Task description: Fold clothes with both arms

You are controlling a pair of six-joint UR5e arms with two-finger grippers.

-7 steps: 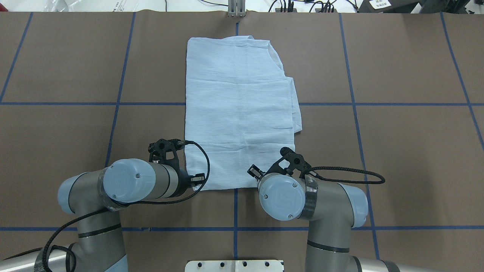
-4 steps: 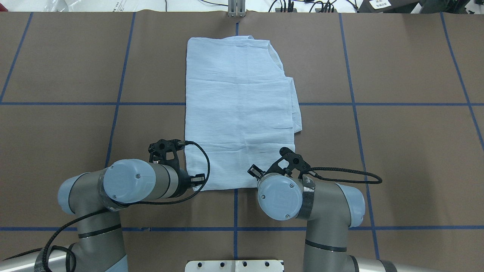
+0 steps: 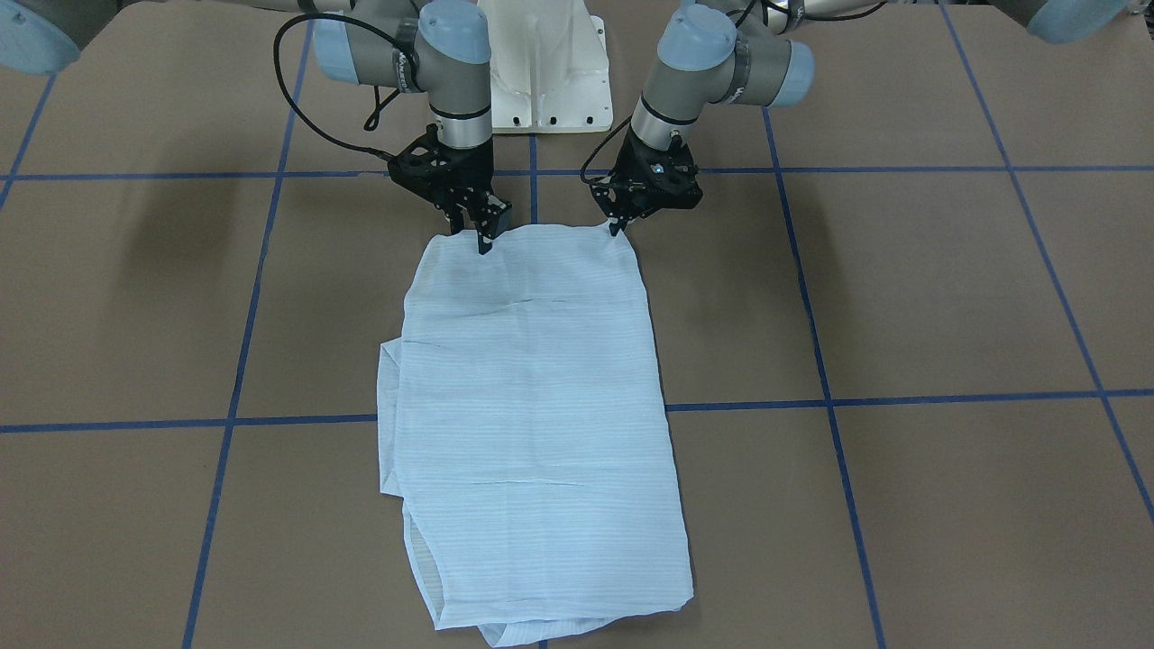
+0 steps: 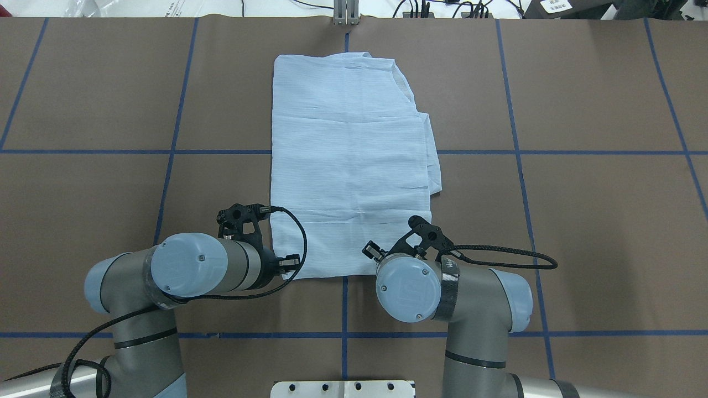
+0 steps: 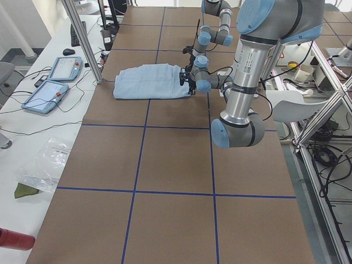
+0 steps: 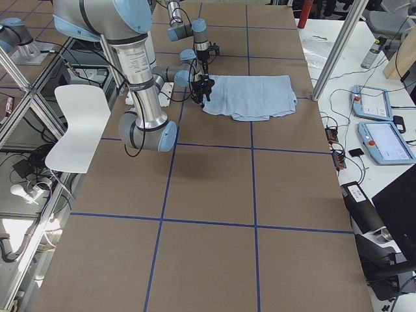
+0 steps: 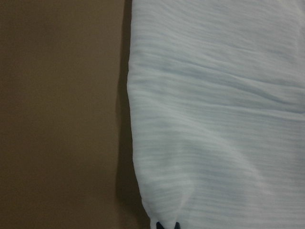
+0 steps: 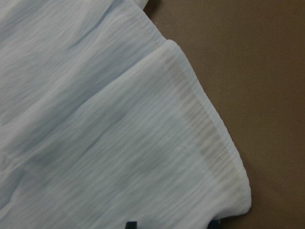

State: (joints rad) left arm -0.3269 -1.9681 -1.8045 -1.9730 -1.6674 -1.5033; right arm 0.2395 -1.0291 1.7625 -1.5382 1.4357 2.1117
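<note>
No text reads cleanly. Dark lettering runs down the left arm (image 5: 243,69) on its silver tube, too small to make out. The right arm (image 4: 470,298) has a faint embossed mark on its joint cap (image 4: 407,287), and a white printed label (image 4: 555,5) sits beyond the table, both illegible.

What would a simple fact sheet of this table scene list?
Garment: thin light-blue pinstriped shirt, folded into a long rectangle, lying flat
Surface: brown table with blue grid lines
Left gripper: black, pinched shut on the shirt's near corner
Right gripper: black, open, at the other near corner
Stage: end-to-end fold not yet made
</note>
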